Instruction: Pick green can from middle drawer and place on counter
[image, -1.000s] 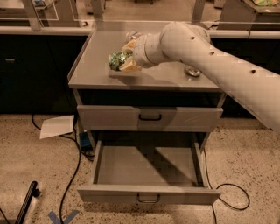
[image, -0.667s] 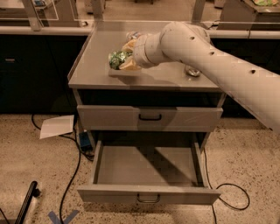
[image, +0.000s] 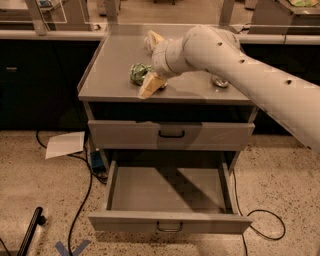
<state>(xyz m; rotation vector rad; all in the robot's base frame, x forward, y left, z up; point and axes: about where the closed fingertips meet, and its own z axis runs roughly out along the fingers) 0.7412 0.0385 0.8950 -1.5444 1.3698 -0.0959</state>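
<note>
Green can (image: 139, 72): it lies on the counter (image: 112, 57), near the front edge, not in the drawer.
Middle drawer (image: 167, 189): pulled out, and I see nothing in it.
Gripper (image: 145, 65): low over the counter, around the can.
Fingers (image: 151, 85): wide apart, not squeezing. The near one is just beside the can, maybe touching it.
Step, I think: letting go and backing off.
How to do it well: lift straight up, slowly, so no finger bumps the can. It looks round and dented, so a nudge could roll it off the edge.
</note>
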